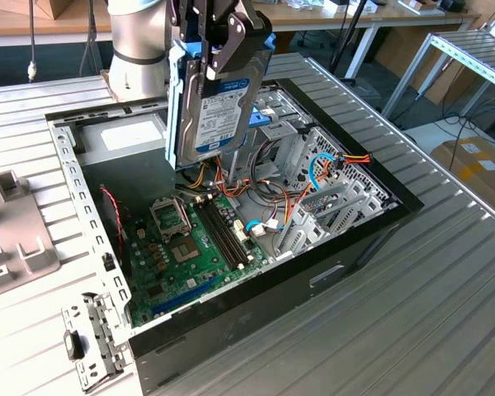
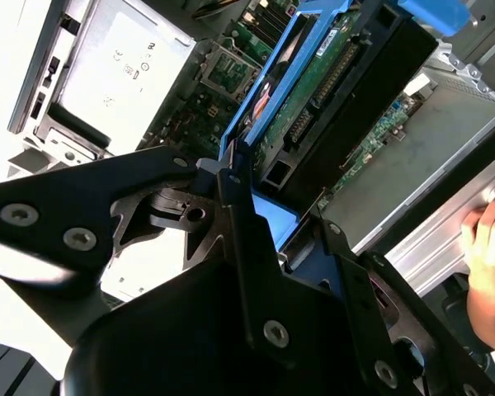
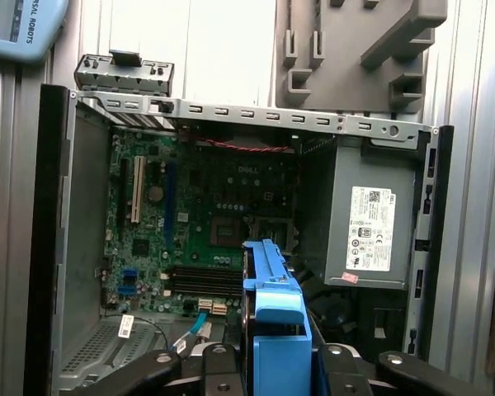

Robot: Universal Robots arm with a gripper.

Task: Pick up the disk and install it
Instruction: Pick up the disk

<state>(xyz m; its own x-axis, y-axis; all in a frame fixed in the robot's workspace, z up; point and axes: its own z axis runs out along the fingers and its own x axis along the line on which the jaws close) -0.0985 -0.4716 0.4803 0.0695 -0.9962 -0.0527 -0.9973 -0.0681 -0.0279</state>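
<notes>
— Above the open computer case (image 1: 313, 276), the disk (image 1: 214, 103) hangs on edge. How is it held?
— The pincer (image 1: 223, 45) is clamped on its upper end, over the blue carrier rail (image 3: 276, 318) seen in the first wrist view.
— What makes this step go well?
— My judgement: carry it square and untilted, clear of the loose cables (image 1: 346, 157), and never touching the motherboard (image 1: 181, 247).

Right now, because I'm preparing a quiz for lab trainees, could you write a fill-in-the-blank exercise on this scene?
The pincer is ____ on the disk. The disk hangs ____ the open computer case. The motherboard inside is coloured ____.
Missing words: shut; above; green.
</notes>
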